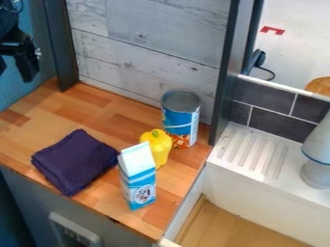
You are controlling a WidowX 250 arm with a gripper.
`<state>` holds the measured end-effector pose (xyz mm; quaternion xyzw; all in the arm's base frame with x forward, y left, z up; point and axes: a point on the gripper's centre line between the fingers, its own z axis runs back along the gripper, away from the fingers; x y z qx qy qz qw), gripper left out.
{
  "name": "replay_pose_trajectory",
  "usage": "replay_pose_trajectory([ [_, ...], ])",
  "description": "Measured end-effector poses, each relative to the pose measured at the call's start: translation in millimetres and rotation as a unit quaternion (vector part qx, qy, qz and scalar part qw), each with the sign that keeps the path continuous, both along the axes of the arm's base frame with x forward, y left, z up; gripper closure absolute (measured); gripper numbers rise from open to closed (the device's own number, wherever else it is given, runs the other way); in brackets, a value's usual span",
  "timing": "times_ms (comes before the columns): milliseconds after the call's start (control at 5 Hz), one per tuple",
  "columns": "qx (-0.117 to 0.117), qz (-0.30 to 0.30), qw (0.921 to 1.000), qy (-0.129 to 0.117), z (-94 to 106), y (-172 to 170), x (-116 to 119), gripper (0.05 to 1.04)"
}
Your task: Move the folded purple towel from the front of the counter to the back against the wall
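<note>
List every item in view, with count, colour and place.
cloth: one, dark purple, folded, counter's left side
carton: one, blue and white, upright near counter's front edge
pepper: one, yellow, between carton and can
can: one, blue with orange, toward the back
counter: one, wood-brown, left and centre
ledge: one, white, ridged top, right
fixture: one, pale grey, on ledge
tiles: several, dark grey, behind ledge
gripper: one, black, upper left

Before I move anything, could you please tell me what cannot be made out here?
All in the camera view:
Lower left of the yellow pepper: behind the carton.
Lower left of the can: behind the pepper.
Print on the carton: too small.
Counter under the dark cloth: covered.
Part of the tool: past the left edge.
</note>
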<state>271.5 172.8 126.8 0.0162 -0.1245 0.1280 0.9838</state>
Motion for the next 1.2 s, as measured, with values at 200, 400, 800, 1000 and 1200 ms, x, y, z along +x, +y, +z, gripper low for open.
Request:
replay_pose_trajectory([
  [200, -0.008, -0.001, 0.9999, 0.013, -10.1, -2, -3, 0.083],
  [400, -0.014, -0.017, 0.9996, 0.020, -25.8, -27, -20, 0.083],
  [800, -0.008, -0.024, 0.9996, -0.012, -27.0, -65, -44, 0.083],
  [1000, -0.008, -0.045, 0.9989, -0.007, -53.3, -75, -45, 0.083],
  [1200, 0.000, -0.056, 0.9984, -0.001, -84.7, -75, -41, 0.083],
])
